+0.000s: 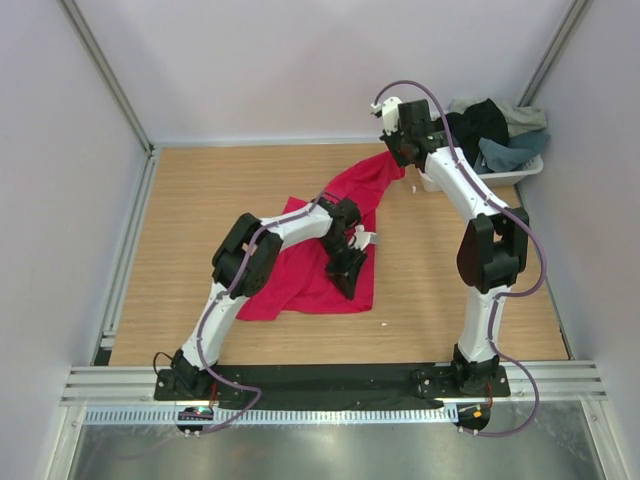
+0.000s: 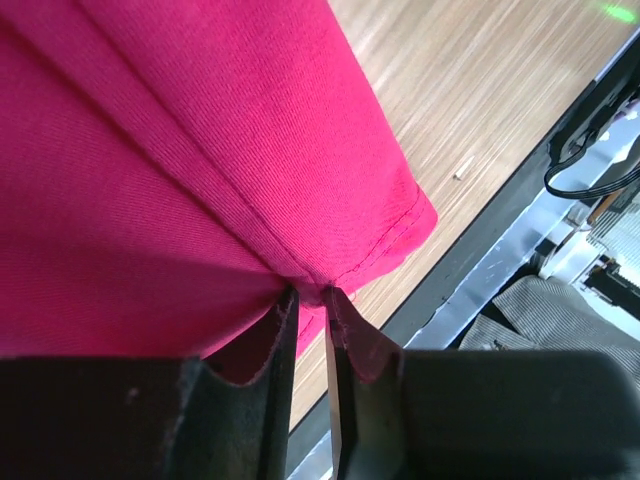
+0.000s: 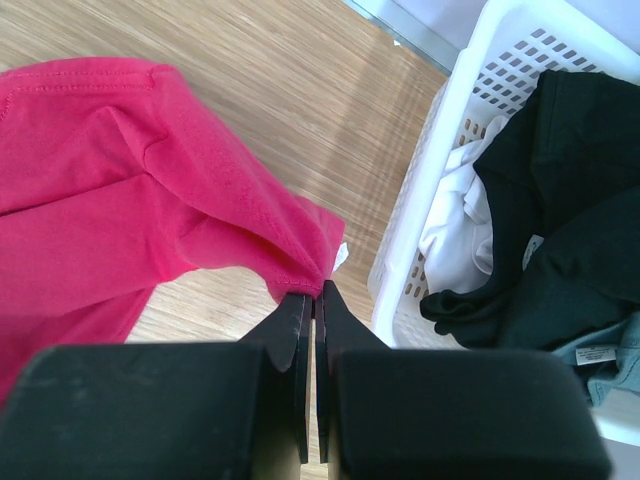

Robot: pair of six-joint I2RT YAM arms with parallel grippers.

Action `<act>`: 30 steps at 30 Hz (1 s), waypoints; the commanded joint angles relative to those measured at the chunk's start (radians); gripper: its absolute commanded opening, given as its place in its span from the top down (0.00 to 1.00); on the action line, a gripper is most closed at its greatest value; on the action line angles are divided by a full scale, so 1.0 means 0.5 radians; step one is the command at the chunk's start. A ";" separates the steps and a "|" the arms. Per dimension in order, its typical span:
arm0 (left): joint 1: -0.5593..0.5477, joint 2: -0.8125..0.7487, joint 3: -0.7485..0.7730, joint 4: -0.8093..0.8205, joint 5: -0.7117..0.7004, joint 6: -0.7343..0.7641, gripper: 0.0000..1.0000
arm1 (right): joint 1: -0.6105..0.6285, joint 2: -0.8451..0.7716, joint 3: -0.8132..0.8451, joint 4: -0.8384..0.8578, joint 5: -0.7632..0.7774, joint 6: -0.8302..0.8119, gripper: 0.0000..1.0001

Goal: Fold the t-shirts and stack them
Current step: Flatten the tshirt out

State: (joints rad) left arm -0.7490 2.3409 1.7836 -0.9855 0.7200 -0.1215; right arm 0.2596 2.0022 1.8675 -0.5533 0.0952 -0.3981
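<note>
The top external camera sits high above and behind the arm bases, facing down and toward the far wall, wide enough to hold the whole light wooden tabletop. Each wrist camera sits close behind its own black fingers. The one on the left gripper looks down toward the near edge, and the one on the right gripper looks toward the far right corner. All three share the crimson-pink cloth t-shirt. The overhead and right wrist views share the white plastic lattice basket.

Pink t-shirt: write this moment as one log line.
left gripper: shut on pink t-shirt | right gripper: shut on same shirt | basket: black shirt inside
</note>
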 commanded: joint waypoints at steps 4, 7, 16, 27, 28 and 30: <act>-0.057 0.009 0.004 -0.026 -0.262 0.108 0.88 | -0.010 -0.157 -0.007 0.076 0.034 -0.029 0.99; -0.061 -0.006 0.004 -0.041 -0.305 0.139 0.96 | -0.016 -0.169 -0.011 0.073 0.034 -0.029 0.99; 0.068 -0.558 0.077 -0.228 -0.669 0.417 1.00 | -0.041 -0.304 -0.014 0.091 0.098 -0.017 0.99; 0.348 -1.144 0.384 -0.661 -1.136 0.884 1.00 | -0.084 -0.556 0.041 0.076 0.064 0.066 0.99; 0.348 -1.196 0.403 -0.667 -1.167 0.908 1.00 | -0.081 -0.562 0.051 0.070 0.058 0.075 0.99; 0.345 -1.242 0.430 -0.683 -1.301 0.964 1.00 | -0.080 -0.602 0.097 0.054 0.055 0.084 0.99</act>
State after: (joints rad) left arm -0.5594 1.7462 1.9751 -1.2411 0.1883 0.2634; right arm 0.2192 1.7592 1.8584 -0.5541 0.1276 -0.3820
